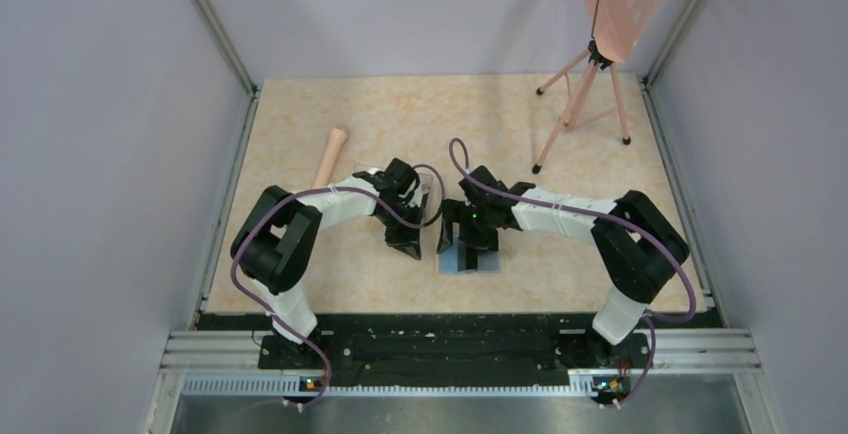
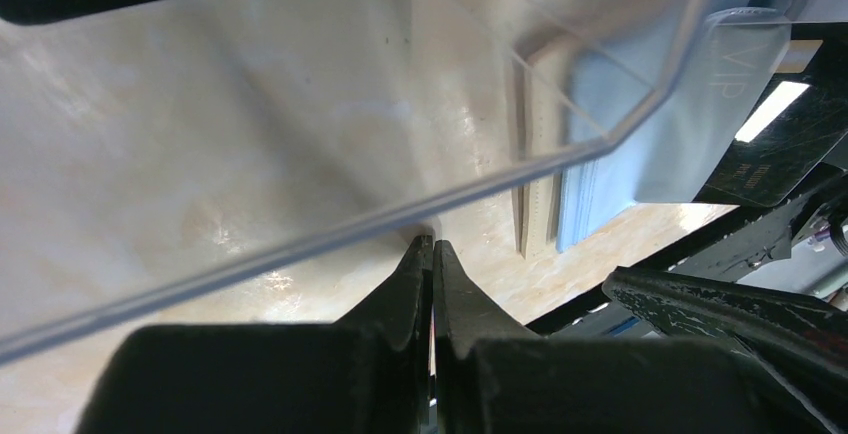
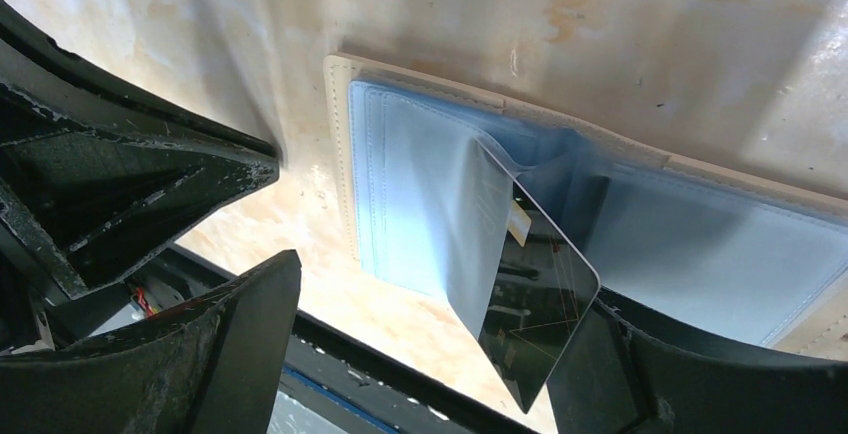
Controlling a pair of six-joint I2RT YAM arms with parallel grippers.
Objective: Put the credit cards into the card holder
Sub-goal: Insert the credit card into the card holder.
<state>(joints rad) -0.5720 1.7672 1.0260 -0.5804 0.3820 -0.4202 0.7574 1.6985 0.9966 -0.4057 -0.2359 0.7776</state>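
Card holder (image 3: 420,164): open, grey-blue inside up, at the middle of the table's (image 1: 400,114) near edge; one black credit card (image 3: 535,324) sits partway in its pocket, the free end toward the right. Right gripper (image 3: 442,279): jaws wide apart astride the card, gripping nothing; left gripper (image 2: 432,254): jaws together at the clear box's (image 2: 300,104) rim, a pinch on it not determinable. Step judged: seating this card; next, a straight push along the pocket without shifting the holder.
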